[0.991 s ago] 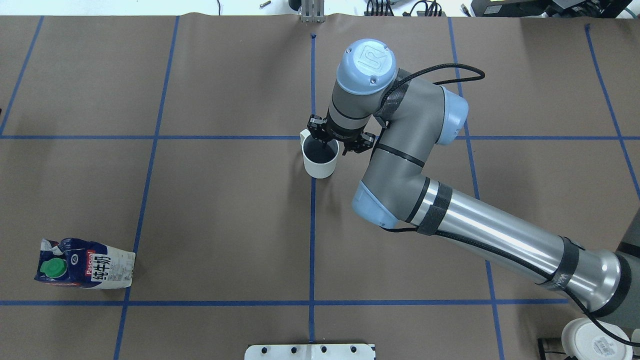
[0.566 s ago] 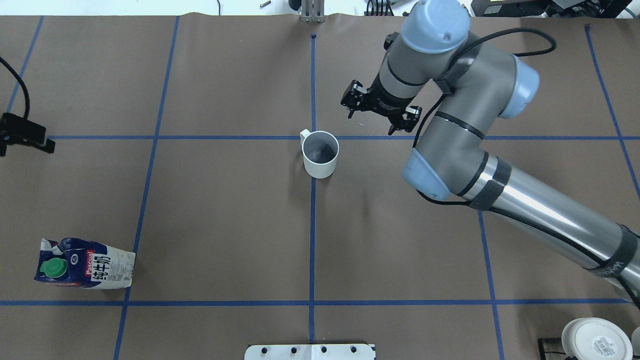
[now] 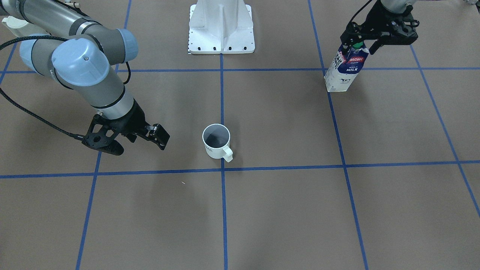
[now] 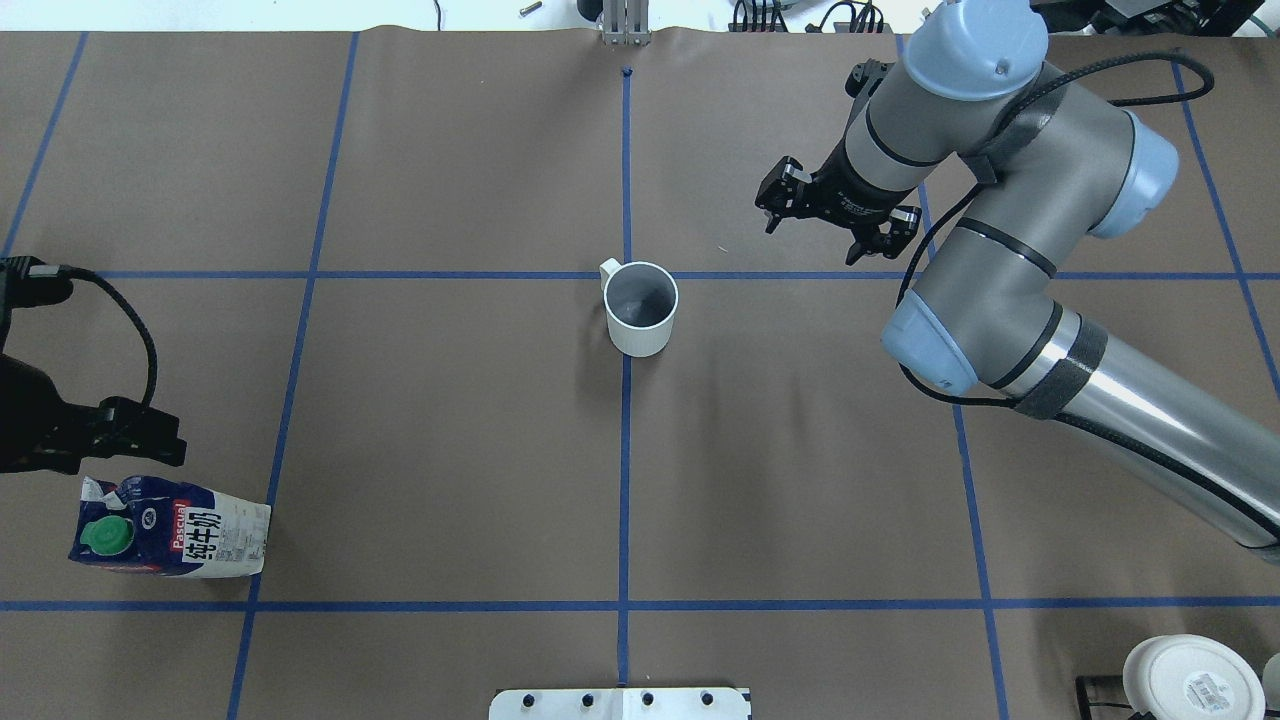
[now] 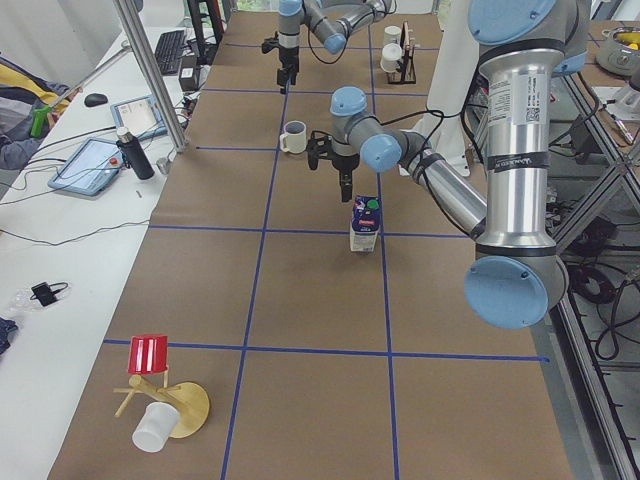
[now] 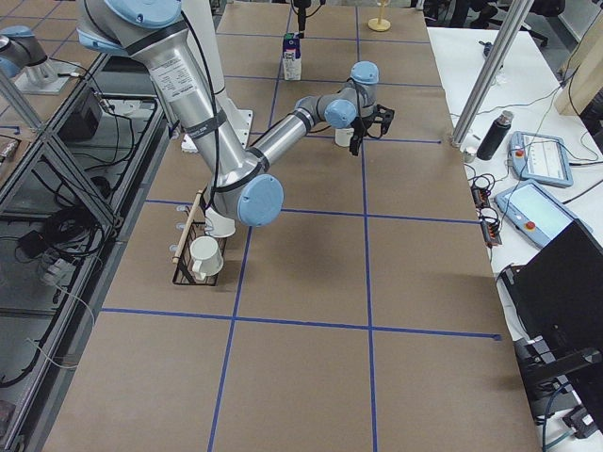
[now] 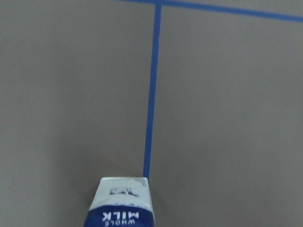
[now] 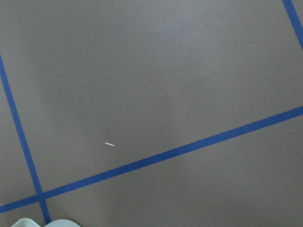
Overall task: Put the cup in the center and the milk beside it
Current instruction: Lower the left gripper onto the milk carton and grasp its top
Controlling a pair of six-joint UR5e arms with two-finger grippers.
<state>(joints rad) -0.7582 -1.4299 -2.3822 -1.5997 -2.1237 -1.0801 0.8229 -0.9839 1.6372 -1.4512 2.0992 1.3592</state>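
One placed: small white mug [image 3: 216, 144] was set by the blue-tape crossing [image 3: 222, 170]; tall navy-and-white milk carton [image 3: 343, 73] well apart.
Left gripper [image 3: 360, 44], right gripper [image 4: 812, 238]: jaws were held apart; carton could be toppled by off-centre pinch.

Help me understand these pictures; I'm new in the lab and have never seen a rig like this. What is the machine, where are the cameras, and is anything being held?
The machine is a robot with two arms, each ending in a two-finger gripper. It works at a brown table marked into squares with blue tape. Two cameras look down on the table, one from behind the robot and one facing it. Two more look along it from the ends, and one sits on each wrist.

A small white cup stands at a tape crossing. A milk carton stands upright, far off to the robot's left. The right gripper hangs open and empty, away from the cup. The left gripper hovers open over the carton's top. Nothing is held.
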